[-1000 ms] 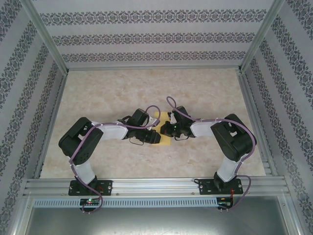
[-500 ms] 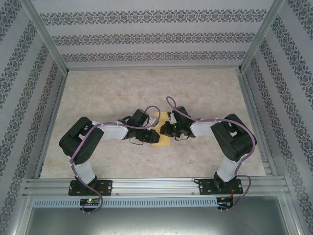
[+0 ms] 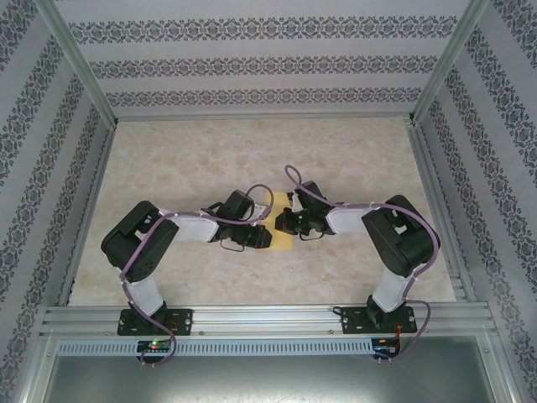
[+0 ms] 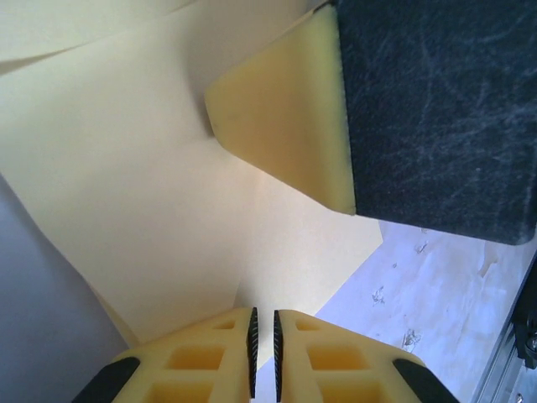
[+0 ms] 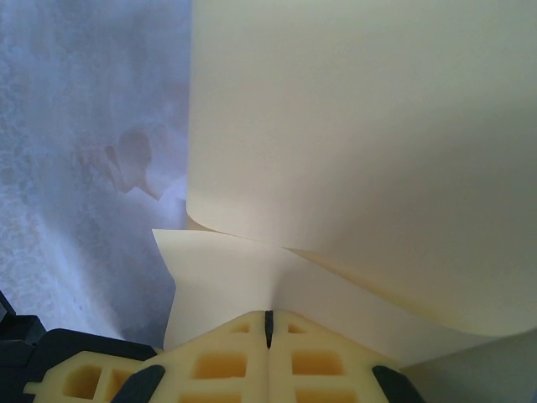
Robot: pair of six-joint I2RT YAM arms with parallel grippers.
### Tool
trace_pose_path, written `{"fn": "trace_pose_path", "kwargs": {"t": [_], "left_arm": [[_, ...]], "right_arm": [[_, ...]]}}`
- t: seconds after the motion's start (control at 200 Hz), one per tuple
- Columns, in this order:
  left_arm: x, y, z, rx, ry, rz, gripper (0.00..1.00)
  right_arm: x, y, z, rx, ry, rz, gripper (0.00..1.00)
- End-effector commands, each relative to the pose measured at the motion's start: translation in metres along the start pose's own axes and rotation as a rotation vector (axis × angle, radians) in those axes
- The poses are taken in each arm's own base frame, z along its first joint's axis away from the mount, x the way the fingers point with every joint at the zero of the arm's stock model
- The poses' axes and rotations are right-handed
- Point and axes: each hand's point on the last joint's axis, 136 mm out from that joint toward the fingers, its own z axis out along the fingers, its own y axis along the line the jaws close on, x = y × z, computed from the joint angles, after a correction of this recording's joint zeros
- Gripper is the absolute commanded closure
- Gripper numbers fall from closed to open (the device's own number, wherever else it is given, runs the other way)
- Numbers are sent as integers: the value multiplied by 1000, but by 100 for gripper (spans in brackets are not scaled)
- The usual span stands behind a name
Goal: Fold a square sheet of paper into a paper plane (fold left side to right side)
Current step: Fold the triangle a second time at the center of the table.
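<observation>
The yellow-orange sheet of paper [image 3: 284,241] lies mid-table between the two grippers, mostly covered by them. My right gripper [image 3: 284,220] is shut on it. In the right wrist view the sheet [image 5: 352,126] has one layer running into the closed jaws [image 5: 268,319], while another layer curls over above. In the left wrist view my left gripper [image 4: 263,323] stands with a narrow gap between its pads at the paper's [image 4: 151,168] edge. Nothing is clamped in that gap. The right gripper's finger [image 4: 285,117] presses the sheet opposite. No folded plane shape is visible.
The marble-patterned tabletop [image 3: 252,151] stretches beyond the paper. Aluminium rails run along the right side [image 3: 436,210] and the near edge [image 3: 268,312]. Patterned walls close in the back and both sides.
The left gripper has drawn back a little toward the near left, and more yellow paper shows between the grippers. The right arm has barely moved.
</observation>
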Motion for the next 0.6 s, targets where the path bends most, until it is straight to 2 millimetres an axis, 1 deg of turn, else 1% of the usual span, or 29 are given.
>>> {"fn": "trace_pose_path", "kwargs": {"t": [0.0, 0.1, 0.295, 0.46, 0.595], "left_arm": [[17, 9, 1, -30, 25, -28, 83], [21, 10, -3, -38, 21, -36, 84], [21, 0, -19, -15, -3, -40, 85], [6, -12, -33, 10, -59, -24, 85], [-4, -17, -31, 24, -74, -14, 85]], "right_arm": [[16, -29, 3, 113, 48, 26, 100], [17, -30, 3, 114, 50, 26, 100], [17, -29, 3, 111, 51, 25, 100], [15, -27, 3, 105, 48, 24, 100], [14, -26, 3, 103, 45, 22, 100]]}}
